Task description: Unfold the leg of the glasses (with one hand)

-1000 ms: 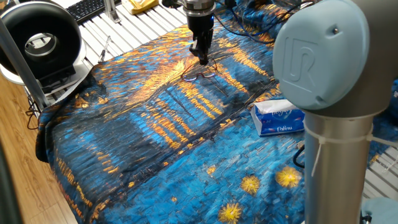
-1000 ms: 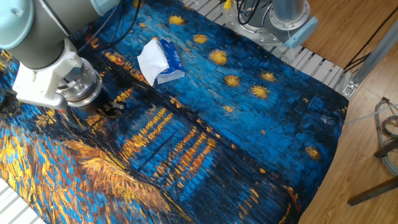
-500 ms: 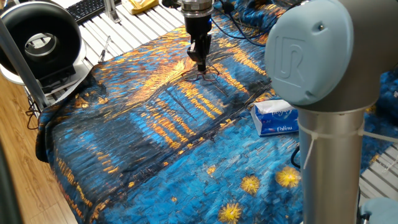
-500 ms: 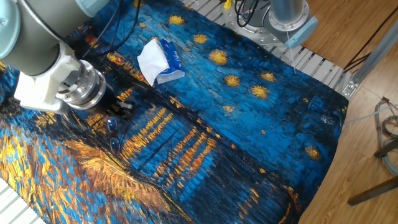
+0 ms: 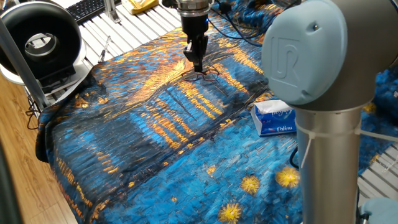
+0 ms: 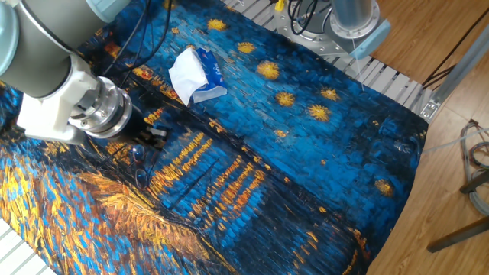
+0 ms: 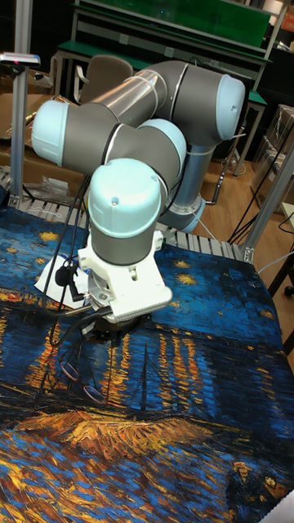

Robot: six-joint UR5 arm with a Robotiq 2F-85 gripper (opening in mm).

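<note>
The glasses lie on the blue-and-orange painted cloth, a thin dark wire frame with two roundish lenses. Both lenses also show in the other fixed view on the glasses and in the tall view on the glasses. My gripper points straight down at the left end of the frame, its dark fingers close together and its tips well above the cloth. The gripper sits right beside the upper lens. The thin leg is too fine to make out at the tips. In the tall view the wrist hides the fingers.
A blue-and-white tissue pack lies on the cloth to the right of the glasses, also visible as the tissue pack. A black round fan and a keyboard stand beyond the cloth's left edge. Cables trail behind the gripper.
The gripper has slid a little to the left over the cloth, staying above the glasses. The lenses now show clear of the wrist in the other fixed view.
</note>
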